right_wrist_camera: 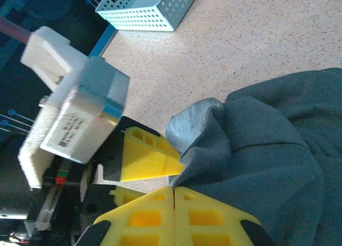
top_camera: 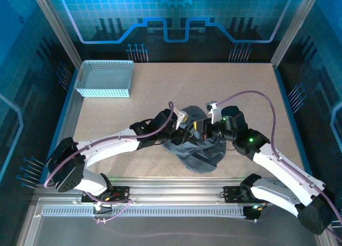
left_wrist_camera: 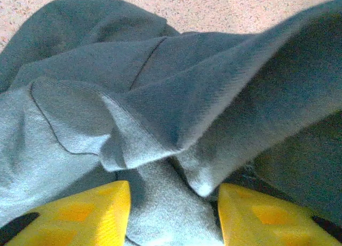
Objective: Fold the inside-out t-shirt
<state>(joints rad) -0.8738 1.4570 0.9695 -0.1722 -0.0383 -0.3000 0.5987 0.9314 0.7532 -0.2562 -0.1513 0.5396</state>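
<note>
One t-shirt (top_camera: pixel 200 152), bunched, mid-table. One basket (top_camera: pixel 104 79), well apart. Left gripper (left_wrist_camera: pixel 173 216) spread, cloth between fingers. Right gripper (right_wrist_camera: pixel 175 189) pressed together, pinching t-shirt fold.

The table (top_camera: pixel 240 80) lies bare across its far and right parts, open for passage. The basket (top_camera: pixel 104 78) blocks the far-left corner. At the middle, the left gripper (left_wrist_camera: pixel 173 203) and the right gripper (right_wrist_camera: pixel 175 188) crowd just beside each other over the bunched shirt (top_camera: pixel 200 155), leaving little room between.
</note>
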